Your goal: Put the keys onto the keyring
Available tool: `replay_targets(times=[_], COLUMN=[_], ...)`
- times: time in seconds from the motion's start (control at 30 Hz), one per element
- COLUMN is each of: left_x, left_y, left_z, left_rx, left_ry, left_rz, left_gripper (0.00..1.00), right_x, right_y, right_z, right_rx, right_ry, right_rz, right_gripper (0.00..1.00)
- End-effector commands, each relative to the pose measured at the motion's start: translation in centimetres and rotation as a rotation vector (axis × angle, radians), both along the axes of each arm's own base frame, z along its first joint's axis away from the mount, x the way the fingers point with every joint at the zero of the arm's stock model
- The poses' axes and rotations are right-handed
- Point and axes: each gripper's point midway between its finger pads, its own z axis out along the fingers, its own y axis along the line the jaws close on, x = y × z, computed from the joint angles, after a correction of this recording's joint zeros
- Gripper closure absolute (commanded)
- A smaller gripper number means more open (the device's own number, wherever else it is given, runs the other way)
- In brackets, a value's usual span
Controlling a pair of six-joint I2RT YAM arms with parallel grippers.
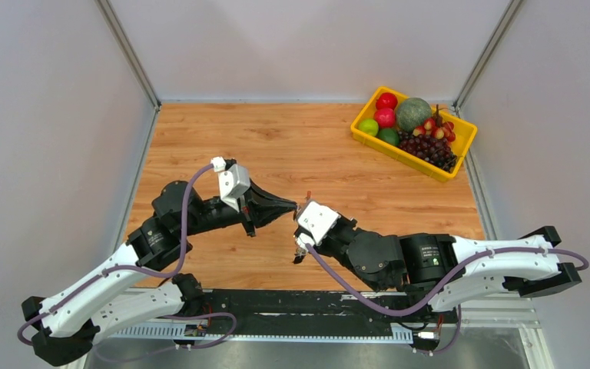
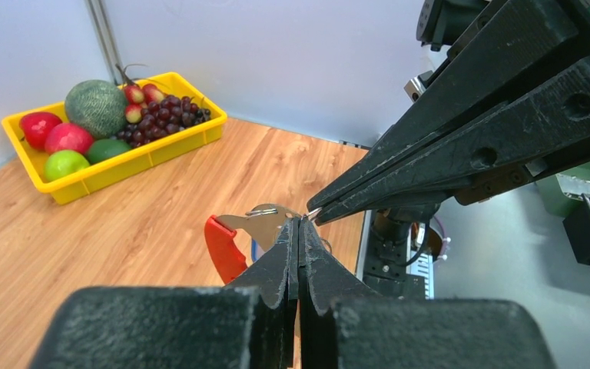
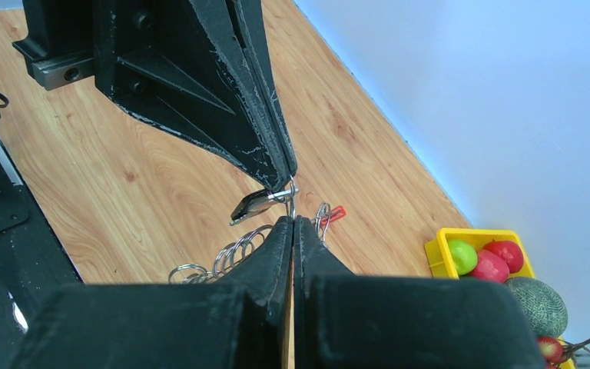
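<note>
Clamped tight on keyring point(image 2: 227, 250) with left hand point(image 2: 299, 231), up off table point(image 1: 292, 146), mid-scene. Tip to tip against right hand point(image 3: 292, 224), likewise pinched closed; can't tell on what. Below that, dangling wire rings point(image 3: 227, 260). Far right: yellow fruit tray point(image 1: 369, 138).

The keyring point(image 2: 265, 221) is shiny grey metal with a glossy red plastic part. The wire rings point(image 3: 230, 257) near it are bright polished metal. The left gripper point(image 2: 300, 223) at the keyring has matt black, grainy fingers point(image 2: 273, 269). Below the keyring, the table point(image 2: 84, 246) is smooth, satin wood. Beyond the keyring, the tray point(image 2: 123, 165) is glossy yellow plastic.
</note>
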Motion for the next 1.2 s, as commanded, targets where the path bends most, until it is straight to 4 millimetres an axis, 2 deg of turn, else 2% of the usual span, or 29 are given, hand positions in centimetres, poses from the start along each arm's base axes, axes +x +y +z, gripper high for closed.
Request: replay_targets(times=[0.0,0.33,0.63,0.9,1.17], left_x=[-0.2,0.2,-0.2,-3.4,-4.5], left_y=[-0.1,-0.1,-0.1,-0.4,-0.4], left_z=[1.5,1.7,1.6,2.8,2.7], left_rx=[-0.033,-0.036,-0.042,-0.091,-0.095], left_ry=[-0.01,-0.007,-0.018,-0.062,-0.046], left_rz=[-0.012,0.009,-0.014,-0.189,-0.25], left_gripper=[1.0,1.0,1.0,0.91,0.76], right_x=[0.0,-0.7,-1.4,-1.6,-2.6], right_y=[-0.7,-0.7,-2.0,-2.7,-3.3], right_z=[3.2,3.4,4.9,5.5,7.6], right_rx=[0.108,0.113,0.205,0.28,0.402], right_ry=[-0.012,-0.015,0.026,0.035,0.053], right_rz=[-0.013,0.015,0.073,0.103,0.189], right_gripper=[1.0,1.0,1.0,1.0,1.0])
